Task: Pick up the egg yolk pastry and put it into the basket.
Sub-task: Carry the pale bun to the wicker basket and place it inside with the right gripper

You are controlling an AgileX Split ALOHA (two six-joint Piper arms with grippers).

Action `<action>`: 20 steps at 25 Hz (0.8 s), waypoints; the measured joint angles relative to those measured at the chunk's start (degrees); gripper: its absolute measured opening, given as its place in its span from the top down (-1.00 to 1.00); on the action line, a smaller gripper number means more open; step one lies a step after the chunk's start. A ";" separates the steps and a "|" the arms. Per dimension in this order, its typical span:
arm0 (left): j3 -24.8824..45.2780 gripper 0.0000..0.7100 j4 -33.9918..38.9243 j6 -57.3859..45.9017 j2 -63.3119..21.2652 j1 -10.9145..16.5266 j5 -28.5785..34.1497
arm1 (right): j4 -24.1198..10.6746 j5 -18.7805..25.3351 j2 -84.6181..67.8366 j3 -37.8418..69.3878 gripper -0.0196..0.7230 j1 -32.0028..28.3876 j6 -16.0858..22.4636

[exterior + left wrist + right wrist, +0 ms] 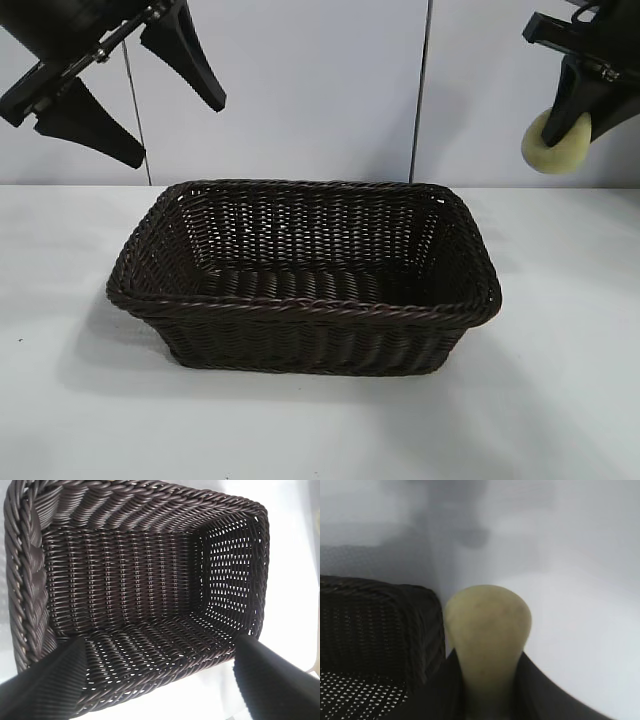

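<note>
The dark brown woven basket (pixel 300 275) stands in the middle of the white table and is empty inside. My right gripper (pixel 572 128) hangs high at the upper right, beyond the basket's right end, shut on the pale yellow egg yolk pastry (pixel 556 142). In the right wrist view the pastry (pixel 487 630) bulges out between the two black fingers, with a corner of the basket (pixel 380 625) beside it. My left gripper (pixel 170 118) is raised at the upper left, open and empty. The left wrist view looks down into the basket (pixel 130 590).
The white table (pixel 560 400) extends around the basket on every side. A pale wall with two dark vertical seams (pixel 422 90) stands behind.
</note>
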 joint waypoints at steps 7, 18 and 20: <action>0.00 -0.65 0.00 0.00 0.00 0.00 0.00 | 0.26 -0.55 -0.07 0.00 0.49 11.16 -0.37; 0.00 -0.65 0.00 0.00 0.00 0.00 0.00 | 0.65 -5.55 1.05 0.00 0.49 23.69 2.49; 0.00 -0.65 0.00 0.00 0.00 0.00 0.00 | 0.65 -6.12 2.64 0.00 0.49 23.69 3.13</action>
